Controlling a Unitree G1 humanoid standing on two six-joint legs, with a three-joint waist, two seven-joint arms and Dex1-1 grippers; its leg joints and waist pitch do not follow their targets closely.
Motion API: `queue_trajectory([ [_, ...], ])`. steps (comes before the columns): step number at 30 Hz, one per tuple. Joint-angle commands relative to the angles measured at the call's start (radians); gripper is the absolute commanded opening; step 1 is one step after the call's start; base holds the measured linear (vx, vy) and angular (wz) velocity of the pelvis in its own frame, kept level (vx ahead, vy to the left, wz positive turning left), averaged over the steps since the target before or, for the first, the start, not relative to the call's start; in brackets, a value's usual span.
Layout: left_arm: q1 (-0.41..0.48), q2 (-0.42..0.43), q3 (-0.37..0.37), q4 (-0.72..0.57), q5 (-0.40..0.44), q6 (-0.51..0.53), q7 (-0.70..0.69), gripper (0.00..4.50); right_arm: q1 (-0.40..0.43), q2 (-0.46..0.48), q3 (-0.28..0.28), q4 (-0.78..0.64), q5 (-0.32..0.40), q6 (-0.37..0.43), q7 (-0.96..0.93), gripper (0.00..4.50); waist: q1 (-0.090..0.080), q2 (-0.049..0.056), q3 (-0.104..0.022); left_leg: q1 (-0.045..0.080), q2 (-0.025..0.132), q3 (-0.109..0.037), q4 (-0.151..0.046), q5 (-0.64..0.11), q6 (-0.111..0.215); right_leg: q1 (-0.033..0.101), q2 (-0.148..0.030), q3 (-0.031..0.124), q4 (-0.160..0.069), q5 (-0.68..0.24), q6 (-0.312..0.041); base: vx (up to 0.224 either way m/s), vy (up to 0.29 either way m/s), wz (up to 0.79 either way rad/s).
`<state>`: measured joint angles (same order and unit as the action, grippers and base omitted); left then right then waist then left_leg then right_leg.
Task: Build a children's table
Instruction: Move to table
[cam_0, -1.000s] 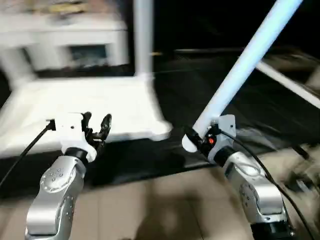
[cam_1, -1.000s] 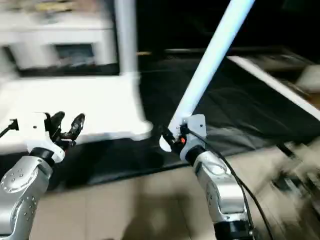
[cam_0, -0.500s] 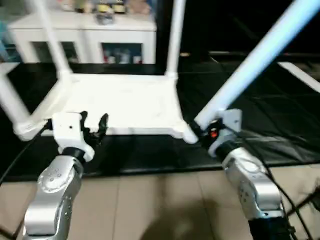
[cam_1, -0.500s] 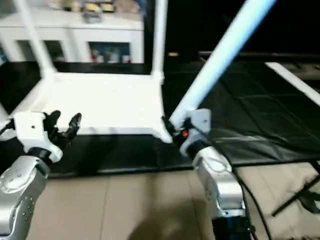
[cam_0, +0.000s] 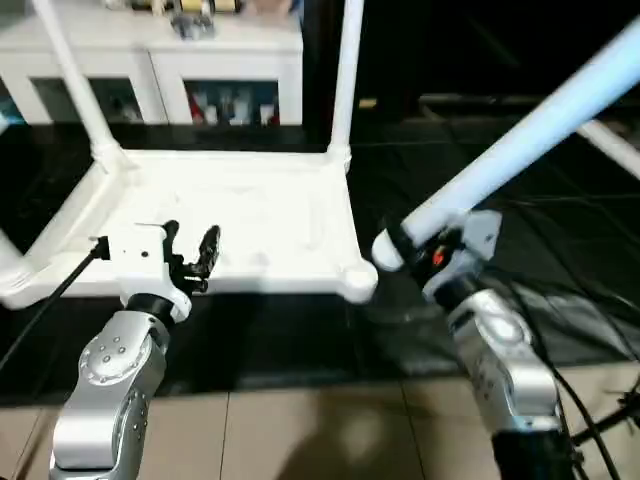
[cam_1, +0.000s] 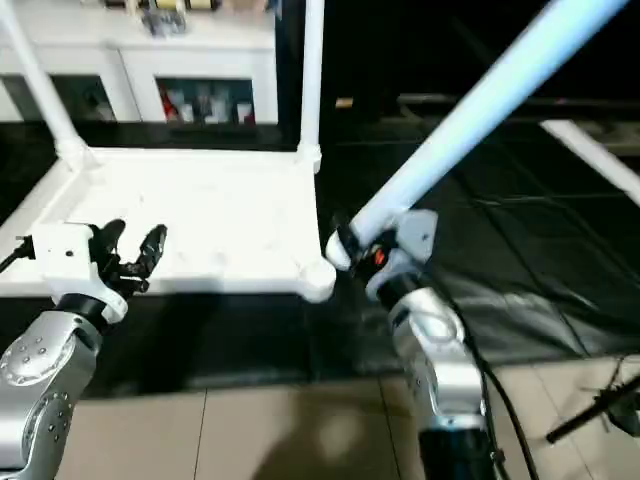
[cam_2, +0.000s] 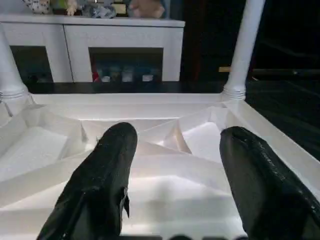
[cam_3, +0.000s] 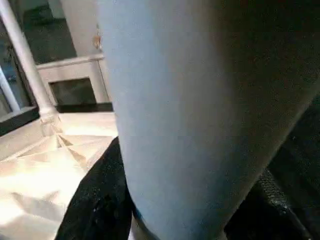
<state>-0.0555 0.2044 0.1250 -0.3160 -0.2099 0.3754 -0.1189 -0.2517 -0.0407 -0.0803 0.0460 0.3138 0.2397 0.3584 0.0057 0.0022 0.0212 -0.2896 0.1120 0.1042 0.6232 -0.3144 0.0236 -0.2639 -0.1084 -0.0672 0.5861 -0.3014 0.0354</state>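
The children's table top (cam_0: 250, 210) lies upside down on a black mat, ribbed underside up. White legs stand in its far right corner (cam_0: 348, 70) and far left corner (cam_0: 75, 75), and a third shows at the near left (cam_0: 8, 262). The near right corner socket (cam_0: 356, 284) stands empty. My right gripper (cam_0: 405, 245) is shut on a fourth leg (cam_0: 520, 140) near its lower end, which hangs just right of and above that socket; the leg slants up to the right. My left gripper (cam_0: 187, 250) hovers open over the top's near edge, its fingers (cam_2: 107, 175) holding nothing.
A white cabinet (cam_0: 160, 60) with glass doors stands behind the table. The black mat (cam_0: 560, 260) reaches to the right, where a white bar (cam_0: 610, 145) lies. Beige floor tiles (cam_0: 300, 430) run along the front, with cables and a dark stand (cam_1: 600, 410) at the right.
The camera has swung, so the whole table top came into view. The held leg now leans lower to the right, its end still beside the near right corner. The left gripper stays open.
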Motion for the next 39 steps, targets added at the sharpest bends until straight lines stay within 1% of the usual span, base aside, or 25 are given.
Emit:
queue_trajectory([
  [1, -0.011, 0.001, 0.009, 0.012, 0.007, -0.005, 0.003, 3.01, 0.008, -0.003, 0.005, -0.026, 0.011, 0.012, 0.011, 1.92, 0.000, 0.008, -0.077, 0.065, 0.009, -0.055, -0.038, 0.485, 0.390, -0.001, 0.048, 0.008, 0.020, 0.214, -0.127, 0.092, -0.031, 0.04],
  [2, -0.011, 0.001, 0.010, 0.012, 0.007, -0.005, 0.003, 3.01, 0.011, -0.012, 0.021, -0.029, -0.009, 0.004, 0.013, 1.92, -0.016, 0.009, -0.074, 0.128, 0.035, -0.108, -0.036, 0.556, 0.423, -0.076, 0.046, 0.005, 0.054, 0.146, -0.080, 0.162, -0.068, 0.04],
  [3, -0.010, 0.001, 0.012, 0.013, 0.007, -0.005, 0.002, 3.01, 0.015, -0.022, 0.039, -0.031, -0.031, -0.001, 0.014, 1.92, -0.028, 0.006, -0.074, 0.162, 0.056, -0.137, -0.035, 0.576, 0.448, -0.121, 0.036, 0.005, 0.067, 0.076, -0.054, 0.135, -0.102, -0.17],
  [4, -0.010, 0.001, 0.013, 0.013, 0.006, -0.005, 0.002, 3.01, 0.016, -0.027, 0.050, -0.031, -0.038, 0.001, 0.016, 1.92, -0.032, -0.007, -0.070, 0.146, 0.041, -0.158, -0.027, 0.589, 0.456, -0.118, 0.011, 0.031, 0.071, 0.029, -0.002, 0.135, -0.102, -0.17],
  [5, -0.010, 0.002, 0.015, 0.013, 0.006, -0.005, 0.002, 3.01, 0.017, -0.029, 0.059, -0.029, -0.043, 0.004, 0.019, 1.92, -0.010, -0.032, -0.063, 0.047, -0.042, -0.097, 0.021, 0.512, 0.380, -0.013, 0.000, 0.078, 0.026, 0.110, -0.001, 0.170, -0.093, -0.25],
  [6, -0.009, 0.002, 0.015, 0.013, 0.005, -0.005, 0.002, 3.01, 0.016, -0.029, 0.061, -0.025, -0.042, 0.000, 0.019, 1.92, 0.061, -0.063, -0.054, -0.188, -0.091, -0.021, 0.126, 0.106, 0.262, 0.215, -0.092, 0.216, -0.020, 0.451, 0.026, 0.182, 0.021, 0.29],
  [7, -0.009, 0.002, 0.016, 0.011, 0.004, -0.004, 0.001, 3.01, 0.015, -0.020, 0.055, -0.021, -0.022, -0.004, 0.020, 1.92, 0.094, -0.043, -0.042, -0.182, -0.017, -0.040, 0.148, 0.015, 0.080, 0.157, -0.133, 0.241, -0.028, 0.770, -0.039, 0.182, 0.021, 0.29],
  [8, -0.009, 0.002, 0.016, 0.011, 0.004, -0.004, 0.001, 3.01, 0.015, -0.019, 0.054, -0.021, -0.020, -0.004, 0.020, 1.92, 0.091, -0.053, -0.045, -0.204, -0.007, -0.034, 0.136, 0.045, 0.032, 0.178, -0.094, 0.218, -0.006, 0.862, -0.083, 0.079, 0.076, 0.38],
  [9, -0.008, 0.002, 0.017, 0.010, 0.003, -0.004, 0.001, 3.01, 0.013, -0.015, 0.050, -0.020, -0.010, -0.005, 0.024, 1.92, 0.110, -0.004, -0.054, -0.193, 0.008, -0.030, 0.036, 0.194, 0.017, 0.178, 0.020, 0.128, 0.029, 0.897, -0.047, -0.097, 0.064, 0.00],
  [10, -0.009, 0.002, 0.018, 0.009, 0.001, -0.002, 0.001, 3.01, 0.011, -0.016, 0.051, -0.020, -0.019, -0.002, 0.021, 1.92, 0.051, 0.073, -0.073, -0.024, 0.065, -0.091, -0.020, 0.380, 0.129, 0.036, 0.084, 0.000, 0.105, 0.505, 0.046, -0.097, 0.064, 0.00],
  [11, -0.009, 0.003, 0.017, 0.009, 0.001, -0.002, 0.001, 3.01, 0.012, -0.017, 0.051, -0.021, -0.022, -0.001, 0.021, 1.92, 0.022, 0.083, -0.066, 0.052, 0.169, -0.217, -0.053, 0.418, 0.415, -0.102, 0.077, -0.010, 0.211, -0.106, 0.040, -0.037, -0.019, -0.26],
  [12, -0.008, 0.002, 0.017, 0.009, 0.001, -0.002, 0.001, 3.01, 0.015, -0.023, 0.055, -0.023, -0.039, -0.019, 0.021, 1.92, 0.054, 0.070, -0.073, 0.059, 0.169, -0.190, -0.010, 0.430, 0.425, -0.159, 0.051, 0.009, 0.225, -0.138, 0.039, 0.121, -0.058, -0.15],
  [15, -0.007, 0.002, 0.019, 0.009, 0.002, -0.002, 0.001, 3.01, 0.025, -0.041, 0.072, -0.025, -0.074, -0.081, 0.025, 1.92, 0.064, 0.045, -0.050, 0.000, 0.134, -0.101, -0.066, 0.296, 0.328, -0.167, 0.056, 0.010, 0.219, 0.049, 0.062, 0.092, -0.019, 0.00],
  [16, -0.007, 0.001, 0.019, 0.009, 0.002, -0.002, 0.001, 3.01, 0.026, -0.042, 0.072, -0.025, -0.077, -0.086, 0.024, 1.92, 0.067, 0.020, -0.027, -0.033, 0.118, -0.071, -0.100, 0.127, 0.317, -0.148, 0.040, 0.030, 0.159, 0.124, 0.017, 0.060, -0.006, -0.01],
  [17, -0.007, 0.001, 0.021, 0.009, 0.003, 0.001, 0.001, 3.01, 0.026, -0.048, 0.077, -0.022, -0.091, -0.111, 0.021, 1.92, 0.074, -0.023, -0.007, -0.057, 0.070, -0.027, -0.104, -0.122, 0.235, -0.102, 0.008, 0.078, 0.032, 0.080, -0.016, 0.016, -0.065, -0.11],
  [18, -0.006, -0.002, 0.024, 0.008, -0.003, 0.002, 0.000, 3.01, 0.023, -0.049, 0.073, -0.021, -0.093, -0.101, 0.008, 1.92, 0.091, -0.043, -0.006, -0.060, 0.020, 0.000, -0.049, -0.194, 0.168, -0.075, -0.049, 0.136, -0.049, -0.181, -0.002, 0.033, -0.120, 0.02],
  [19, -0.006, -0.002, 0.025, 0.008, -0.004, 0.002, -0.001, 3.01, 0.022, -0.049, 0.072, -0.020, -0.093, -0.098, 0.005, 1.92, 0.115, -0.052, -0.024, -0.055, -0.003, -0.009, 0.072, -0.065, 0.085, -0.039, -0.132, 0.213, -0.099, -0.569, 0.000, 0.033, -0.120, 0.02],
  [20, -0.006, 0.000, 0.025, 0.009, -0.005, 0.004, -0.004, 3.01, 0.017, -0.051, 0.070, -0.016, -0.094, -0.072, -0.006, 1.92, 0.123, -0.048, -0.029, -0.091, 0.005, -0.032, 0.056, 0.070, 0.023, -0.012, -0.116, 0.207, -0.073, -0.487, -0.023, 0.068, -0.103, 0.05],
  [21, -0.006, 0.003, 0.024, 0.009, -0.005, 0.005, -0.007, 3.01, 0.013, -0.052, 0.067, -0.012, -0.097, -0.053, -0.010, 1.92, 0.119, -0.046, -0.028, -0.094, 0.012, -0.036, 0.037, 0.123, -0.001, -0.015, -0.099, 0.190, -0.056, -0.380, -0.034, 0.045, -0.058, -0.03],
  [22, -0.004, 0.019, 0.012, 0.012, -0.002, 0.009, -0.026, 3.01, 0.009, -0.046, 0.060, -0.006, -0.088, -0.045, -0.008, 1.92, 0.104, -0.011, -0.033, -0.086, 0.043, -0.036, -0.046, 0.294, -0.029, -0.046, -0.027, 0.114, -0.003, 0.031, -0.090, 0.045, -0.058, -0.03],
  [25, 0.000, 0.050, -0.017, 0.017, -0.006, 0.012, -0.083, 3.01, 0.008, -0.044, 0.054, -0.002, -0.075, -0.037, -0.010, 1.92, 0.077, 0.001, -0.047, -0.064, 0.070, -0.036, -0.033, 0.378, -0.052, -0.074, 0.005, 0.089, 0.035, 0.339, -0.178, 0.008, 0.023, 0.00],
  [27, 0.001, 0.068, -0.039, 0.018, -0.019, 0.015, -0.131, 3.01, 0.008, -0.060, 0.063, 0.006, -0.095, -0.038, -0.016, 1.92, 0.076, 0.007, -0.047, -0.064, 0.073, -0.033, -0.035, 0.304, -0.067, -0.075, -0.001, 0.084, 0.027, 0.331, -0.232, -0.001, 0.026, 0.02],
  [28, 0.002, 0.080, -0.053, 0.017, -0.027, 0.011, -0.163, 3.01, 0.008, -0.061, 0.061, 0.007, -0.085, -0.037, -0.008, 1.92, 0.075, 0.009, -0.034, -0.062, 0.079, -0.027, -0.052, 0.111, -0.071, -0.077, -0.011, 0.084, 0.008, 0.199, -0.270, 0.000, 0.000, 0.00],
  [33, -0.005, 0.173, -0.125, 0.010, -0.122, 0.041, -0.407, 3.01, 0.002, -0.079, 0.059, 0.002, -0.072, 0.002, 0.008, 1.92, 0.066, 0.009, -0.009, -0.045, 0.096, -0.014, -0.085, -0.251, -0.098, -0.090, -0.026, 0.083, -0.031, -0.182, -0.240, -0.011, 0.002, 0.01],
  [39, -0.074, 0.303, -0.208, 0.068, -0.152, 0.054, -0.657, 3.01, -0.001, -0.113, 0.060, -0.011, -0.080, 0.020, 0.039, 1.92, 0.073, 0.006, -0.017, -0.047, 0.093, 0.011, -0.083, -0.147, -0.088, -0.086, -0.036, 0.089, -0.037, -0.225, -0.200, 0.000, 0.000, 0.00],
])
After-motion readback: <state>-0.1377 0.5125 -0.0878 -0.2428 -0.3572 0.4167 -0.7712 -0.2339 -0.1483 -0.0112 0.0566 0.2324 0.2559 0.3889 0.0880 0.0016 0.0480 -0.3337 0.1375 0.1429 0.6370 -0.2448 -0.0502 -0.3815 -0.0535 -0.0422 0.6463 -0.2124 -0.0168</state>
